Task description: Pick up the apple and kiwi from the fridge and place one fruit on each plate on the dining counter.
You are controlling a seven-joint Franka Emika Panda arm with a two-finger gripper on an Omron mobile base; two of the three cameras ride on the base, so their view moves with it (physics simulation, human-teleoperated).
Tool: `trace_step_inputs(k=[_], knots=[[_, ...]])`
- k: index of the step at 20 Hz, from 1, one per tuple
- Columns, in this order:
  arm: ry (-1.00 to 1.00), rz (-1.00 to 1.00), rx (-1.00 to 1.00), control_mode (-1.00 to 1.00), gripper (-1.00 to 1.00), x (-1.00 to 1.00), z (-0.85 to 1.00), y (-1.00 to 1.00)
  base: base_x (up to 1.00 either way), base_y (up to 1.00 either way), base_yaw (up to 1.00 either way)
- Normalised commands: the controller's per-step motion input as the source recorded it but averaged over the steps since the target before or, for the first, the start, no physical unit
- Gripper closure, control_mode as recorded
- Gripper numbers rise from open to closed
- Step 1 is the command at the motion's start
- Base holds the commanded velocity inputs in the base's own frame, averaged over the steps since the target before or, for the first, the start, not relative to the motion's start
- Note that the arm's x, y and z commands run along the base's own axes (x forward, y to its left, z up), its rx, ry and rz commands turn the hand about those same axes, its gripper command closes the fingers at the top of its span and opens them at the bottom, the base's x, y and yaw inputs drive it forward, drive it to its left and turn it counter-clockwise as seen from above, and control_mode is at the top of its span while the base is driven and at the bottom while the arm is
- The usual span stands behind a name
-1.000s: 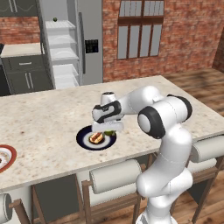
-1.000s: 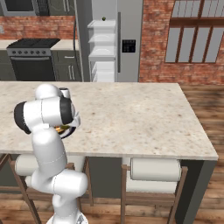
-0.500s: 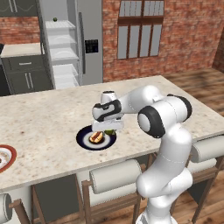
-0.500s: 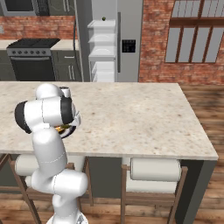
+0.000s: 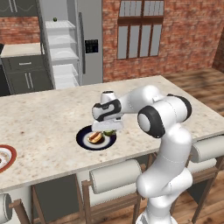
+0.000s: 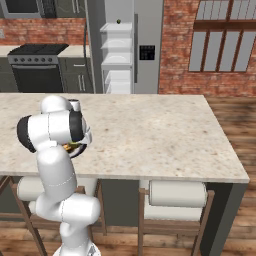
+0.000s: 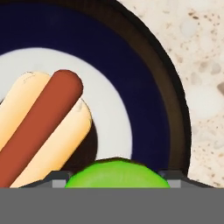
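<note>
One fruit, the kiwi, sits at the bottom centre of the hand view, snug between the two finger tips and right over the black plate, beside the hot dog. The gripper hangs low over the plate's right side, mid-frame in the left base view, w/ a sliver of green under it. Can't tell if the jaws are clamped on the kiwi or have just let go; the tips sit close either side of it and no gap shows. Can't tell either whether the fruit touches the plate. Risks, imo: it's round, so if it's freed a bit above the glossy surface it could roll, bump the bun, or run over the rim onto the dining counter. If the arm lifts w/ the jaws too narrow, the kiwi could be dragged up and dropped off-plate. The white red-rimmed plate, lower left, has no fruit that I can see. The fridge stands open upper left; a small dark round thing on its top shelf is prob. the apple, too small to tell.
</note>
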Motion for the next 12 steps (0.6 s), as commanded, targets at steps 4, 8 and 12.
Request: trace_step_inputs(k=[4,8,12], knots=[[0.07,0.0,0.0,-1.0,-1.0,0.0,0.0,0.0,0.0,0.0,0.0],[0.07,0.0,0.0,-1.0,-1.0,0.03,0.18,0.0,0.0,0.0,0.0],[-0.02,0.0,0.0,-1.0,-1.0,-0.44,0.8,-0.13,0.0,0.0,0.0]])
